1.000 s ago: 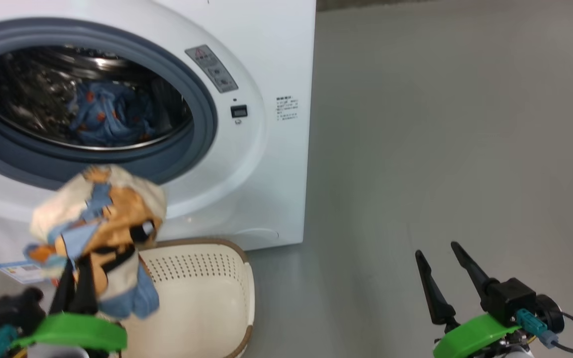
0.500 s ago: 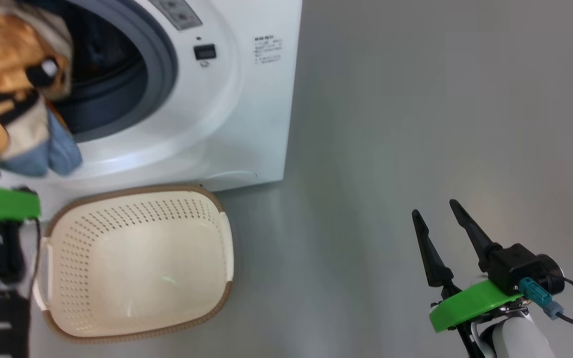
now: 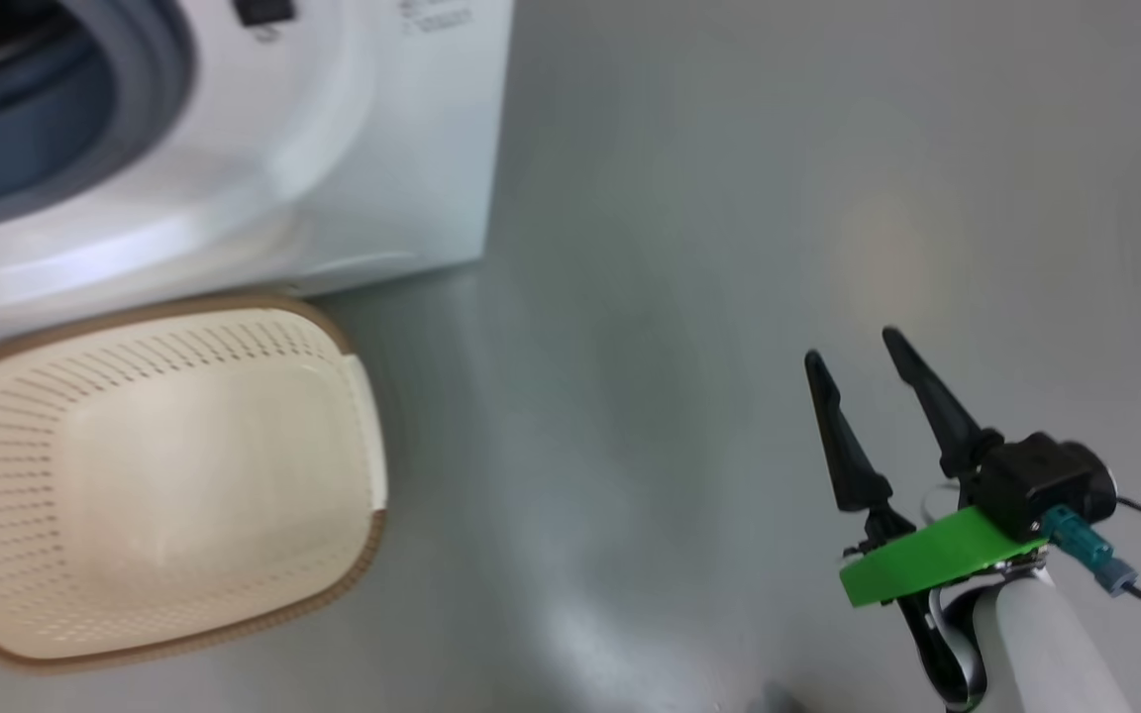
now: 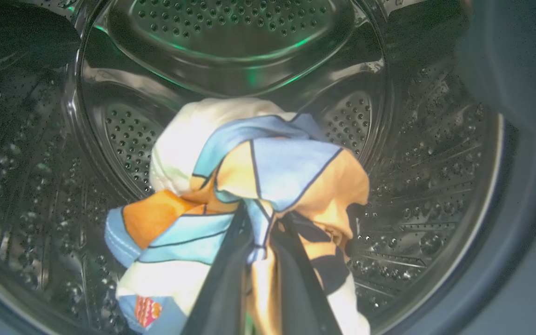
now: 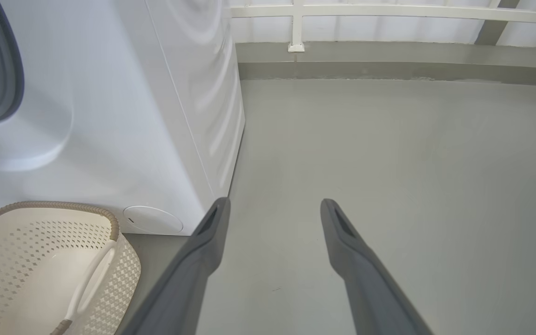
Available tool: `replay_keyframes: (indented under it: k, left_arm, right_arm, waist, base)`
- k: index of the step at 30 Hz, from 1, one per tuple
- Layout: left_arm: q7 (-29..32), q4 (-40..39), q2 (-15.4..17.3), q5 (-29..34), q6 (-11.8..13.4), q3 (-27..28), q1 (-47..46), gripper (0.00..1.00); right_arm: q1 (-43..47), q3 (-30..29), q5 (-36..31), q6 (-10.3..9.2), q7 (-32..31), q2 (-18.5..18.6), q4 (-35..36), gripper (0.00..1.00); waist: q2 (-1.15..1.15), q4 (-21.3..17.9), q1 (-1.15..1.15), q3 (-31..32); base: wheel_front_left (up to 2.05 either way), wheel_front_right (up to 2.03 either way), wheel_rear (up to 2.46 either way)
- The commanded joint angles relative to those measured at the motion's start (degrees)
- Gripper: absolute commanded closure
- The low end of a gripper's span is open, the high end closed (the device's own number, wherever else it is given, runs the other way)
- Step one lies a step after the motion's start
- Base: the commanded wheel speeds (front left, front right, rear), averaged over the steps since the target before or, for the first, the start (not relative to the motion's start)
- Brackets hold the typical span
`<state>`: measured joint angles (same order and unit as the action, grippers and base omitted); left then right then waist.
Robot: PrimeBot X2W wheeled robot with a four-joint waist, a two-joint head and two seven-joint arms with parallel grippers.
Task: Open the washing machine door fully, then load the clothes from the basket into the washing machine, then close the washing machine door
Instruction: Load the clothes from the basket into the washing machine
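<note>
Now: loading step; my left gripper [image 4: 263, 218] is inside the drum [image 4: 231, 46] of the washer [image 3: 402, 149].
Left fingers [image 4: 217, 284]: clamped on a patchwork garment [image 4: 258, 167].
Garment: bunched over the tips, held above the drum bottom, short of the back wall I think.
Right gripper [image 3: 853, 347]: fingers apart, empty, over bare floor [image 3: 679, 248], well apart from the basket [image 3: 234, 300].
Basket: just before the washer, looks empty.
Next: I'd release, pull out, then shut the door.

Smooth grey floor [image 5: 389, 163], white railing [image 5: 389, 11] at back, soft light glare
</note>
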<state>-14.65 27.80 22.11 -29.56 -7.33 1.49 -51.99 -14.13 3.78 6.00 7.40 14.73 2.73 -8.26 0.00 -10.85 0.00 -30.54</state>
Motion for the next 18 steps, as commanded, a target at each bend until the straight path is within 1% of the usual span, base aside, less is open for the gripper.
replay_keyframes:
  k: [1, 7, 11, 18]
  left_arm:
    - [-0.3, -0.5, 4.1, 0.3, -0.1, 1.5, -2.5, 1.00]
    - [-0.3, 4.9, 7.3, 0.2, -0.1, 0.4, -11.1, 1.00]
    - [-0.3, 8.8, 9.5, 0.9, -0.2, -1.4, -16.6, 1.00]
    - [-0.3, 16.0, 12.4, 2.0, -0.2, -4.6, -25.1, 1.00]
  right_arm:
    - [-0.6, 1.6, 0.9, 0.09, 0.3, 0.1, 1.9, 0.00]
    - [-1.7, 2.1, 2.6, 0.09, 0.3, 0.1, 2.7, 0.00]
    - [-2.5, 2.9, 3.9, 0.09, 0.3, 0.1, 3.0, 0.00]
    - [-3.8, 3.3, 5.2, 0.09, 0.3, 0.1, 3.7, 0.00]
  waist:
    - [0.00, -3.9, 0.00, -4.8]
    - [0.00, -6.1, 0.00, -9.0]
    - [0.00, -7.4, 0.00, -11.2]
    - [0.00, -8.7, 0.00, -14.3]
  base:
    - [0.00, 0.00, 0.00]
    - [0.00, 0.00, 0.00]
    - [0.00, 0.00, 0.00]
    - [0.00, 0.00, 0.00]
